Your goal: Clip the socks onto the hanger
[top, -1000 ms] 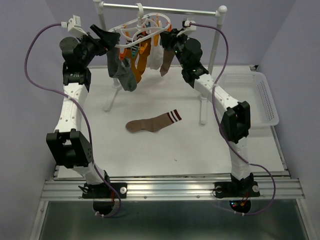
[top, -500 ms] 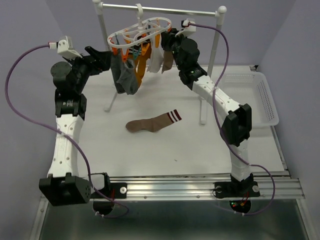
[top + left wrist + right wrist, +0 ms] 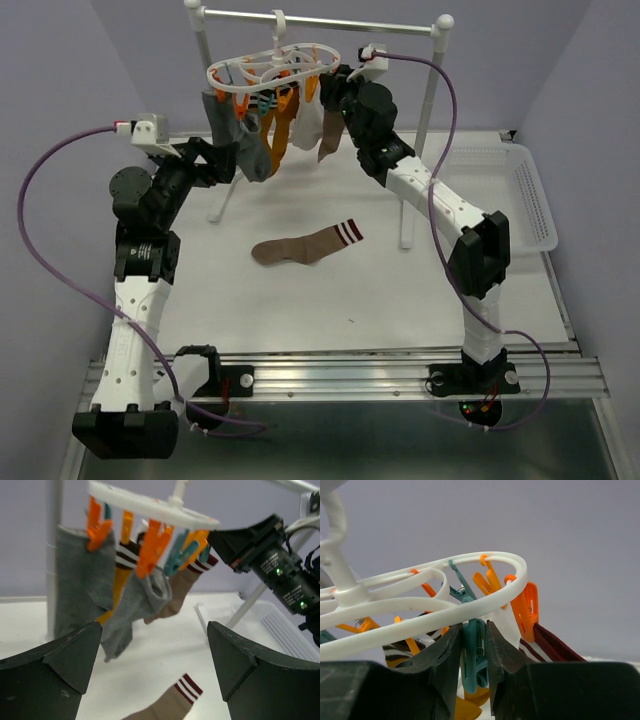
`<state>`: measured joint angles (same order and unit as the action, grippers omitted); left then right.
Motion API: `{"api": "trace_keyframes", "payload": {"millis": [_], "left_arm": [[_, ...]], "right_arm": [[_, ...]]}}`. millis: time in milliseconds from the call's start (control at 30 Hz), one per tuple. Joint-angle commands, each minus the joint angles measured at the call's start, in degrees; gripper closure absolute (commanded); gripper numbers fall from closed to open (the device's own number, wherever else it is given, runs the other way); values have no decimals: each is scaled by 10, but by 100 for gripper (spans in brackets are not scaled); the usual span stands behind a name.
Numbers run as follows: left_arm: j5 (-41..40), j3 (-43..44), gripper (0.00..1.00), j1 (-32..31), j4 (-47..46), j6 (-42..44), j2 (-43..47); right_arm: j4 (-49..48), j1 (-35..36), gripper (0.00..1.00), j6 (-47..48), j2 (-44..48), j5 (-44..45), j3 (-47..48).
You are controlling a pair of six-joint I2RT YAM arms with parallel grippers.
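Observation:
The white oval hanger [image 3: 275, 62] hangs by its hook from the rail, with orange and teal clips under it. Grey [image 3: 238, 140], mustard [image 3: 277, 130], white [image 3: 308, 122] and brown striped [image 3: 330, 135] socks dangle from the clips. Another brown sock with dark red stripes [image 3: 305, 245] lies flat on the table, its cuff showing in the left wrist view [image 3: 172, 702]. My left gripper [image 3: 226, 160] is open and empty, just left of and below the grey sock [image 3: 80, 580]. My right gripper [image 3: 476, 650] is shut on a teal clip [image 3: 475, 655] under the hanger's rim [image 3: 445, 607].
The metal rail [image 3: 320, 20] rests on white ball-topped posts, and the right post [image 3: 408, 215] stands to the right of the lying sock. A white perforated basket [image 3: 525, 190] sits at the table's right edge.
My left arm has drawn back and down from the hanger, leaving the grey sock hanging. The hanger has swung left and levelled. The right gripper stays on its clip.

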<state>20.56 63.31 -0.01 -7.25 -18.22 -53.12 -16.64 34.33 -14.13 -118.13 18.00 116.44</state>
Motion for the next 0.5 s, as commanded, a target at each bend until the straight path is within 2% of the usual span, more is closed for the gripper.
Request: {"api": "trace_keyframes", "payload": {"millis": [0,233,467], "left_arm": [[37,0,1,-41,-49,10,-30],[27,82,1,-60,-88,-46,-151],[9,127,1,-59,-95,-45,-203]], "right_arm": [[-6,11,99,7,62,5,-31],[-31,16,99,20,119,-9,-103],[-34,21,99,30,151,-50,-138]]}}
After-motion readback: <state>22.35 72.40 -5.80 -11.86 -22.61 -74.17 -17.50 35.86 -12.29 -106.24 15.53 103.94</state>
